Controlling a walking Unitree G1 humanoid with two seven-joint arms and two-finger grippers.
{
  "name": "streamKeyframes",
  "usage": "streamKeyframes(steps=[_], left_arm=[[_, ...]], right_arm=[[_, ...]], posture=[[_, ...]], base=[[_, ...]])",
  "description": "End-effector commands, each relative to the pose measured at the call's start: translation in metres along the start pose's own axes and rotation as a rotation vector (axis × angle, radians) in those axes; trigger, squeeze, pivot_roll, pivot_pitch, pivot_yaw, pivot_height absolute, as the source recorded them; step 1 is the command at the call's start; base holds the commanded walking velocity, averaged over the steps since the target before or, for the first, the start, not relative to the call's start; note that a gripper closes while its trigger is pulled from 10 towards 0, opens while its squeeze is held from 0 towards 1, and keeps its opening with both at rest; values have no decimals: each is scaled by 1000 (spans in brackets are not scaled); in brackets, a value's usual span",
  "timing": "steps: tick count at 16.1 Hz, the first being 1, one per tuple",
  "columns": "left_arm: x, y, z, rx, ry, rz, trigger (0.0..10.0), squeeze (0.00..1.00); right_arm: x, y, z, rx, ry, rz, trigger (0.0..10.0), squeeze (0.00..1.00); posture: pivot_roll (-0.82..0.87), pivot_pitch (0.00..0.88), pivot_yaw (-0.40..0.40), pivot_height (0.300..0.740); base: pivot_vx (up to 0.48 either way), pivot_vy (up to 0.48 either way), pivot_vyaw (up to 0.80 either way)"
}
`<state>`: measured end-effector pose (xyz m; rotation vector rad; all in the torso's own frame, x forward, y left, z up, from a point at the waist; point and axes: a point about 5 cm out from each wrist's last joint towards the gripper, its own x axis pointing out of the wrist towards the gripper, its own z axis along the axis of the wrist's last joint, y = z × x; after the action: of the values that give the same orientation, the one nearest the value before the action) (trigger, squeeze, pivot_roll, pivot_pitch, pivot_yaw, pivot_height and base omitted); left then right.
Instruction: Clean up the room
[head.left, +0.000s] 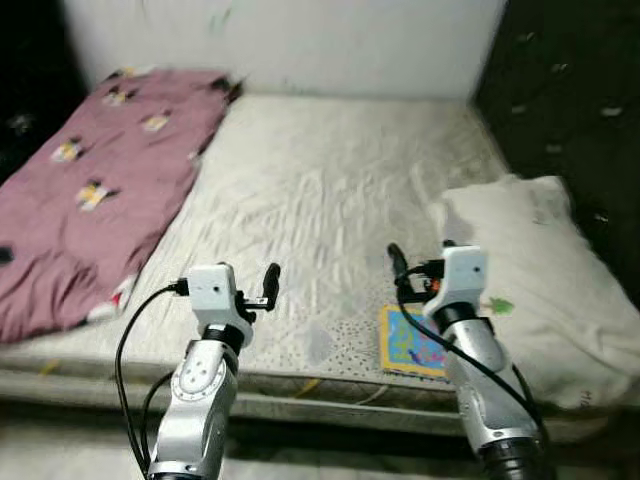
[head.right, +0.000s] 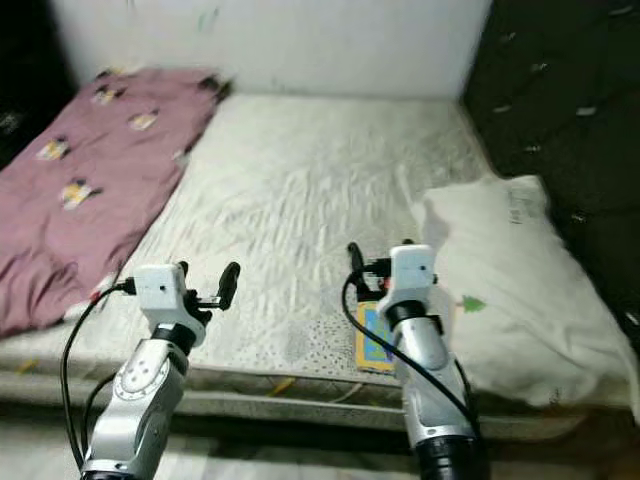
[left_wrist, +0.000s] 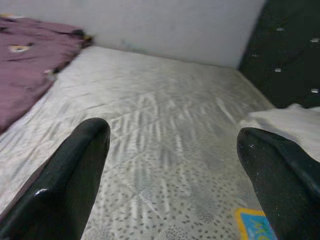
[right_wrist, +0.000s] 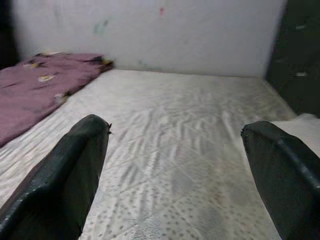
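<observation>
Left eye view puts you at the foot of a bare mattress (head.left: 330, 190), with both arms raised over its near edge. Your left gripper (head.left: 262, 290) hovers above the near-left part of the quilted surface, and the left wrist view shows its two black fingers (left_wrist: 75, 175) spread wide apart with nothing between them. Your right gripper (head.left: 405, 268) hovers a little farther right, just above a small blue and yellow card (head.left: 410, 345) that lies flat near the mattress's front edge; its fingers (right_wrist: 65, 180) are likewise wide apart and empty.

On your left, a purple blanket (head.left: 95, 185) with small printed figures covers that side of the mattress from the wall down to the near-left corner, where it bunches and stops at the edge. On your right, a white pillow (head.left: 540, 280) lies along the right side, its near end reaching the front edge and its outer side hanging toward the dark padded wall (head.left: 570, 110). A small green mark shows on the pillow beside your right wrist.

Between blanket and pillow you have a broad open strip of mattress running back to the white wall (head.left: 300, 45). The front edge runs just below both wrists, with floor beneath.
</observation>
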<state>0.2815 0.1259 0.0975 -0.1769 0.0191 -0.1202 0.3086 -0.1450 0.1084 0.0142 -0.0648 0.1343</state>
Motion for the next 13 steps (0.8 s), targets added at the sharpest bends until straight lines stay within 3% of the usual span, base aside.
streamKeyframes(steps=[1,5,7,8,11,13], left_arm=[[0,5,1,14,-1,19,10000,0],[-1,6,1,14,-1,21,10000,0],[-1,6,1,13,-2,21,10000,0],[-1,6,2,30,-7,18,10000,0],[-4,1,6,-23,-40,-65,10000,0],[-5,2,7,-25,-42,-66,10000,0]], right_arm=[[2,5,2,12,-9,19,10000,0],[1,7,0,10,-1,25,10000,0],[0,7,-1,9,1,26,10000,0],[0,7,-1,6,3,28,10000,0],[0,7,-2,5,5,29,10000,0],[-1,7,-3,4,6,28,10000,0]], posture=[[21,32,16,740],[24,40,19,740],[24,42,18,740],[24,42,18,740],[24,42,18,740],[23,45,20,740]], base=[[0,465,-800],[0,480,-697],[0,480,0],[0,0,0],[0,0,0],[321,0,0]])
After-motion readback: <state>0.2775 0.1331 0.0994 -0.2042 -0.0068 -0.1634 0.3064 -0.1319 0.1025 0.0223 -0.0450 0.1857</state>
